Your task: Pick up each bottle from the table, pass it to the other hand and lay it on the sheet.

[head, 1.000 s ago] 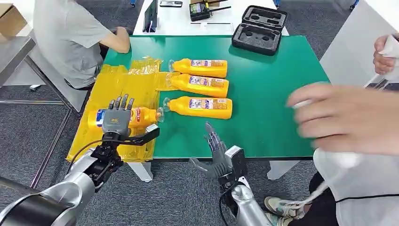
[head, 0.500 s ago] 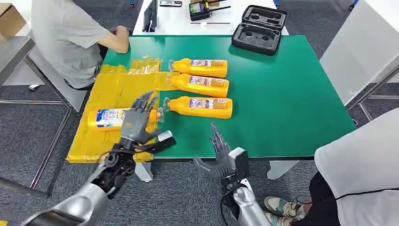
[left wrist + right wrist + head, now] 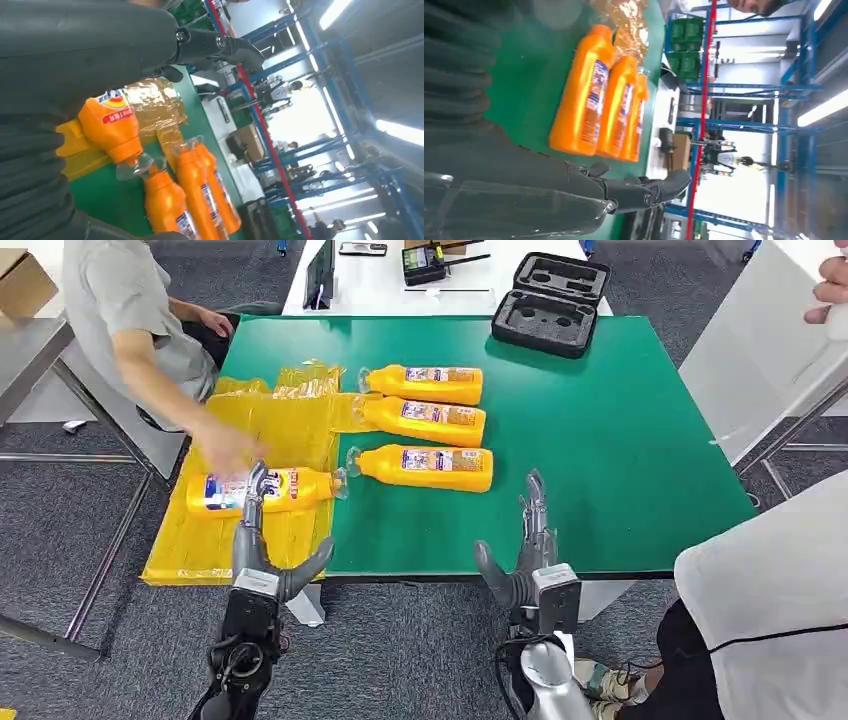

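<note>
One orange bottle [image 3: 268, 490] lies on the yellow sheet [image 3: 250, 425] at the table's left; it is also in the left wrist view [image 3: 112, 125]. Three more orange bottles lie side by side on the green table [image 3: 600, 440]: far [image 3: 425, 385], middle [image 3: 430, 421], near [image 3: 425, 468], seen too in the right wrist view [image 3: 584, 100]. My left hand [image 3: 262, 545] stands upright at the table's front edge, just before the sheet bottle, fingers apart and holding nothing. My right hand [image 3: 530, 555] is upright at the front edge, right of the near bottle, also empty.
A seated person at the left reaches a blurred hand [image 3: 225, 450] over the sheet beside the bottle there. Another person in white [image 3: 770, 620] stands at the right. A black foam case [image 3: 550, 290] sits at the table's far edge.
My left hand has risen beside the sheet bottle and drawn back to the front edge. My right hand shifted right and turned upright. The seated person's hand has reached over the sheet.
</note>
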`<move>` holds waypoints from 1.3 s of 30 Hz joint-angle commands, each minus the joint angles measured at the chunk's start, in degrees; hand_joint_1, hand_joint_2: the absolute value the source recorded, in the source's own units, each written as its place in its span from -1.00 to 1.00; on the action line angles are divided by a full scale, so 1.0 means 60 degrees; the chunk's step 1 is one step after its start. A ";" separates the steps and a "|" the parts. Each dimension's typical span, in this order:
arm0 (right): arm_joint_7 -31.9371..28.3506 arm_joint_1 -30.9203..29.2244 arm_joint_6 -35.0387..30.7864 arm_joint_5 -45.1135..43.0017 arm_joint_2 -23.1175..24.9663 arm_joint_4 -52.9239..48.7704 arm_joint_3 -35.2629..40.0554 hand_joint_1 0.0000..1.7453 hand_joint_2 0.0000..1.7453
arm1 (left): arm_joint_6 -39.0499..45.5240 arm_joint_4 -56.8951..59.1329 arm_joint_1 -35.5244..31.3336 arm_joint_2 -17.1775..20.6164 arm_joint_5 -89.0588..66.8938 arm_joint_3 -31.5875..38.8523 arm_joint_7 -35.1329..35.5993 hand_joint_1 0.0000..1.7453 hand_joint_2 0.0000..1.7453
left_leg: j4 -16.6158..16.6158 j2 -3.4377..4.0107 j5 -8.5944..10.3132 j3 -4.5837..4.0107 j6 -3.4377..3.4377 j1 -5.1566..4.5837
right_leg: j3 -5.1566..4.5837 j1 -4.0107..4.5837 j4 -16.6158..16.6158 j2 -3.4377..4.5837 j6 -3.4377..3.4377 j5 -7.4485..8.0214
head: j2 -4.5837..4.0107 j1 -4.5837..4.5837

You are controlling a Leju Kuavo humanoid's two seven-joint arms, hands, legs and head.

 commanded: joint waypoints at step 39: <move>0.0025 -0.1338 -0.3483 0.3337 -0.0934 0.2977 -0.0305 -1.00 1.00 | 0.1149 0.2877 -0.1096 -0.0333 0.2001 -0.1554 0.0025 -1.00 1.00 | -0.0008 0.0011 -0.0007 0.0047 -0.0010 0.0013 | 0.0052 0.0015 -0.0021 0.0010 -0.0013 0.0002 | 0.0000 -0.0004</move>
